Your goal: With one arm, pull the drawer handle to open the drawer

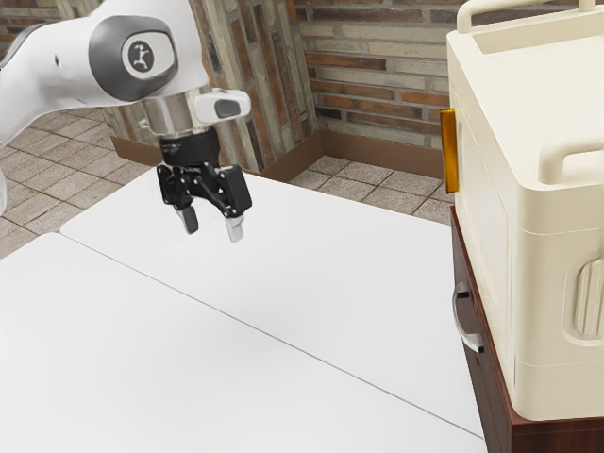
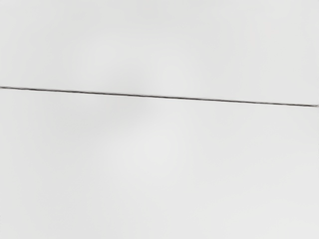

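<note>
My gripper (image 1: 213,232) hangs fingers-down above the white table, toward the exterior view's upper left, with its fingers apart and nothing between them. Far from it, at the exterior view's right, stands a dark reddish-brown drawer cabinet (image 1: 486,401). A curved silver handle (image 1: 462,326) is fixed to the cabinet's front, which faces the table. The drawer front (image 1: 461,257) looks flush with the cabinet. A wide stretch of table lies between my gripper and the handle.
A large cream-coloured case (image 1: 557,236) with rounded carrying handles rests on top of the cabinet, an orange piece (image 1: 450,151) on its side. The white table (image 1: 283,377) has a thin dark seam, which crosses the wrist view too. Brick walls and a tiled floor lie behind.
</note>
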Controlling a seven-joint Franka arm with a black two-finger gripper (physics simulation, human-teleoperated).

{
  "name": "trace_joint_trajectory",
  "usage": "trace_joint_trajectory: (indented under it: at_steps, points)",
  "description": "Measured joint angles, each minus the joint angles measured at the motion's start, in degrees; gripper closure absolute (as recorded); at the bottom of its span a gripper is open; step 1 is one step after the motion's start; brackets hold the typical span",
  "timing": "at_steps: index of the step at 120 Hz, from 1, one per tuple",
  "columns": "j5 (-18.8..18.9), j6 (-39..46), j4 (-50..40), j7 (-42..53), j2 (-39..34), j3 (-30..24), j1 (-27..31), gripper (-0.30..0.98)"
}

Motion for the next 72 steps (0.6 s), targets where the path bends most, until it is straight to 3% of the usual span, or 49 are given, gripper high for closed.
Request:
trace_joint_trajectory:
  at_steps: [34, 51, 72]
  points:
    - [0.31, 4.76, 0.11, 1.67, -0.06, -0.14, 0.36, 0.00]
    - [0.00, 1.34, 11.29, 0.00, -3.39, -0.12, 0.00, 0.00]
    - [-0.09, 1.02, 12.48, -5.95, -2.44, -3.13, -4.39, 0.00]
